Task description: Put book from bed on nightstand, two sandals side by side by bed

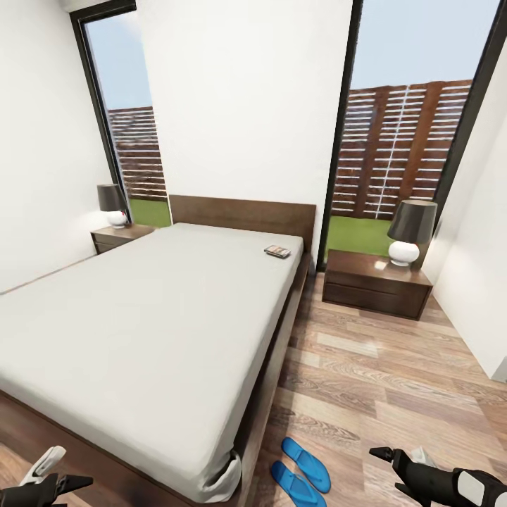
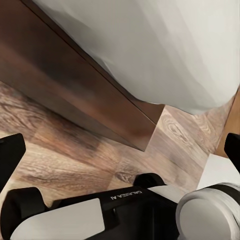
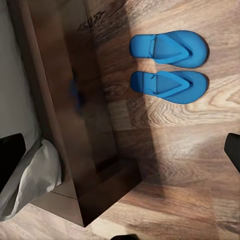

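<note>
Blue sandals (image 1: 304, 472) paired beside bed (image 1: 267, 394), book (image 1: 277, 251) on mattress

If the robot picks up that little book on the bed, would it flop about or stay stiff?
The book looks thin and small, so it is probably light and may bend a little if pinched by one edge. It lies flat on the smooth mattress, so a push would likely slide it rather than tip it.

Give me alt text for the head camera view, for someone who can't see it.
A large bed with a light-grey mattress and dark wooden frame fills a white-walled bedroom, with a small book lying near its headboard. Two blue sandals sit side by side on the wood floor by the bed's foot corner. A nightstand with a lamp stands on each side, before tall windows.
</note>
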Motion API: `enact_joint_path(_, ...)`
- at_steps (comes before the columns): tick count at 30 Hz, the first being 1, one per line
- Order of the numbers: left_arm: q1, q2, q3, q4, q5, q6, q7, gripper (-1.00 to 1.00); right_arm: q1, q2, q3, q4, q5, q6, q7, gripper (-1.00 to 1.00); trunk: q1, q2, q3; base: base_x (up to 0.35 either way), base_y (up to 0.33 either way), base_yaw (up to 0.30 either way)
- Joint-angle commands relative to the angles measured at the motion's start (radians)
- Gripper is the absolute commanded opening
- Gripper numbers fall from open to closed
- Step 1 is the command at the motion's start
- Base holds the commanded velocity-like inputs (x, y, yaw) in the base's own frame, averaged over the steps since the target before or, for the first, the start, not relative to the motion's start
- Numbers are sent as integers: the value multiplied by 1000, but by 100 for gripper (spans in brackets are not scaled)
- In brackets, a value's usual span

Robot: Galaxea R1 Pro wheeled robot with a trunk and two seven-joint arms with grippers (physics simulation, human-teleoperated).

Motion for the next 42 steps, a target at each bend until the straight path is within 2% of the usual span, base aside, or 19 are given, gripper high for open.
enact_joint_path(1,-1,-1,8,-1,-10,8,-6,100,-1,-1,-7,3,-1,5,1,100,0,-1,-1,0,0,0)
enact_joint_path(17,-1,-9,10,-1,-10,7,-6,100,-1,-1,-6,3,-5,4,1,100,0,-1,-1,-10,-8,0)
enact_joint_path(42,-1,-10,10,-1,-11,8,-7,100,-1,-1,-6,-3,-7,4,0,100,0,-1,-1,-99,-72,0)
